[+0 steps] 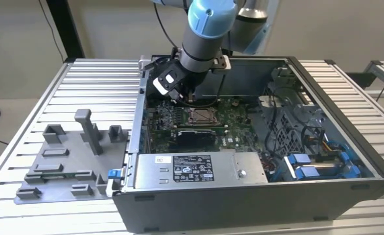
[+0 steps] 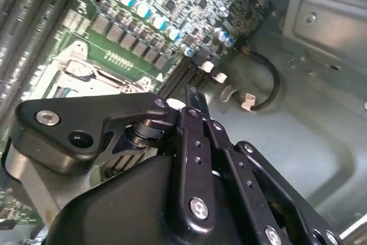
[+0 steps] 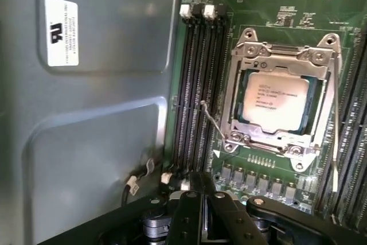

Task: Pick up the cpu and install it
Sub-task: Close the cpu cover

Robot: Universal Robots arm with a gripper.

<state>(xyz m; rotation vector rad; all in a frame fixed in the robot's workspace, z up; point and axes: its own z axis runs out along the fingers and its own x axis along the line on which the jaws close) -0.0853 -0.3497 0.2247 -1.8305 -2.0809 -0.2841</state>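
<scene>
While the cpu (image 3: 275, 98) lies flat, square in its socket (image 3: 287, 55), the fingers (image 3: 191, 216) meet, empty.

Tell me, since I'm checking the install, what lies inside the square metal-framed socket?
The small flat square silvery-topped cpu lies inside the metal socket frame. The contacts beneath it are covered.

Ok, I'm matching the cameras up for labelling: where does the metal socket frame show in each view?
Exterior view: the socket frame sits mid-motherboard.
First wrist view: the socket frame surrounds the cpu, next to the memory slots.
Second wrist view: one corner of the frame shows on the green board.
Shared landmark: the black memory slots alongside the frame.
</scene>
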